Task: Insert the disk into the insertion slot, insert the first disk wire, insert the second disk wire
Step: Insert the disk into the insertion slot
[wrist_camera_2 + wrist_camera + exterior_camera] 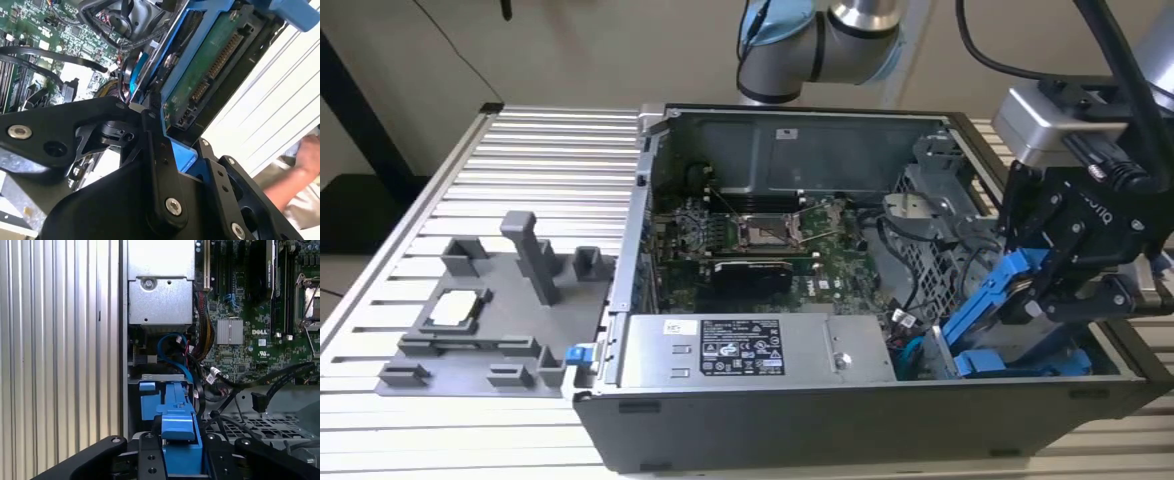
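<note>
End effector (1047,295) pinched on the disk (985,305), gripping its blue carrier. The disk is tilted over the insertion slot (162,377), at the near corner of the case (720,420), on the exterior view's right. Judgement: square the carrier to the bay, avoid the cables (175,347), push in gently.

We see the gripper (1051,300) at the exterior view's right, clamped on the disk (983,300). The disk's blue frame stands tilted, its lower end inside the near right corner of the open computer case (854,420). Just to its left lies the grey power-supply box (747,350), with the green motherboard (761,235) farther back. On the ribbed table (534,150) to the left sits a grey fixture (507,320), right beside the case.
</note>
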### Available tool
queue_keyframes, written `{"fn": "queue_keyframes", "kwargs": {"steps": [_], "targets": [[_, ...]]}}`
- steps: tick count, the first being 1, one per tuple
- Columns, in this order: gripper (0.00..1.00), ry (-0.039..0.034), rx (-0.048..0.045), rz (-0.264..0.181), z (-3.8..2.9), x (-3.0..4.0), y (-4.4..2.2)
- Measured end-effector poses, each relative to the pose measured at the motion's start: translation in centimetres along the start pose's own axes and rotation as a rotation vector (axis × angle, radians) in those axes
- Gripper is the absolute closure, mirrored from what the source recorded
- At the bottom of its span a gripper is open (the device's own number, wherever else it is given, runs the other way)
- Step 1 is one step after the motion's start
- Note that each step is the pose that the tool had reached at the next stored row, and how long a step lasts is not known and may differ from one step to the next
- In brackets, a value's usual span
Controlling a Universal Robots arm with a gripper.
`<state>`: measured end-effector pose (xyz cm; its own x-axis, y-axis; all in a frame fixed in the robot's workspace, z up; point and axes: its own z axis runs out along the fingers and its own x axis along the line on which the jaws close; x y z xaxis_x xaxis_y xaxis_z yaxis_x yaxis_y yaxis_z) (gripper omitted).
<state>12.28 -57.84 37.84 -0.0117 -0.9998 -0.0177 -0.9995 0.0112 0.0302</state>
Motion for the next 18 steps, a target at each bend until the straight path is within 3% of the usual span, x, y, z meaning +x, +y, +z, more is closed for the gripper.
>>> {"fn": "queue_keyframes", "kwargs": {"steps": [4,12,13,14,18], "targets": [[0.68,-0.0064,0.0113,0.007,0.22,-0.07,0.38],[0.66,-0.0077,0.0118,0.008,0.3,-0.1,0.39],[0.6,-0.0076,0.0119,0.008,0.31,-0.1,0.39],[0.6,-0.0077,0.0118,0.008,0.28,-0.1,0.39],[0.6,-0.0075,0.0118,0.008,-0.67,-0.12,0.41]]}}
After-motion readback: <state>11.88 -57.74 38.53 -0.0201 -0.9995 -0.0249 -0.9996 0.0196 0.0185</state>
